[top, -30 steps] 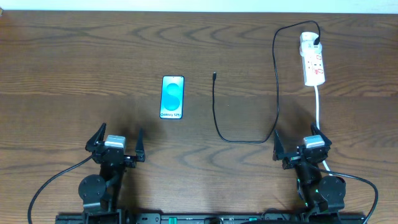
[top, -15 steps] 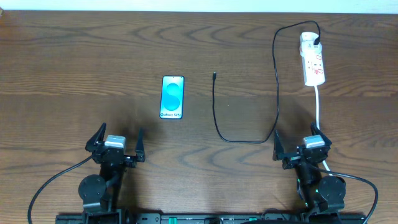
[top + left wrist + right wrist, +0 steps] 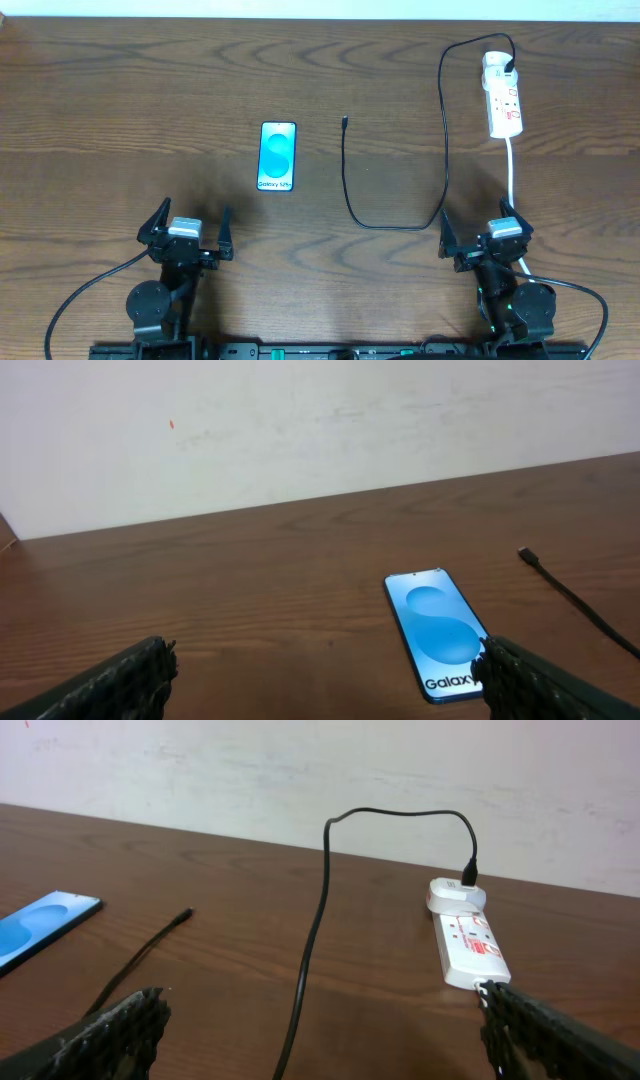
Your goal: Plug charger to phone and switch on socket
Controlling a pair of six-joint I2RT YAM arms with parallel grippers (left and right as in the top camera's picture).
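The phone (image 3: 277, 156) lies flat, screen up, left of centre; it also shows in the left wrist view (image 3: 440, 630) and the right wrist view (image 3: 40, 925). The charger cable (image 3: 445, 130) runs from its free tip (image 3: 344, 122) in a loop to its plug (image 3: 510, 68) in the socket (image 3: 503, 100), a white power strip at the far right. The tip lies right of the phone, apart from it. My left gripper (image 3: 188, 232) is open and empty, nearer than the phone. My right gripper (image 3: 485, 233) is open and empty, near the cable loop.
The power strip's white cord (image 3: 513, 170) runs down toward my right arm. A pale wall (image 3: 300, 420) stands behind the wooden table's (image 3: 120, 100) far edge.
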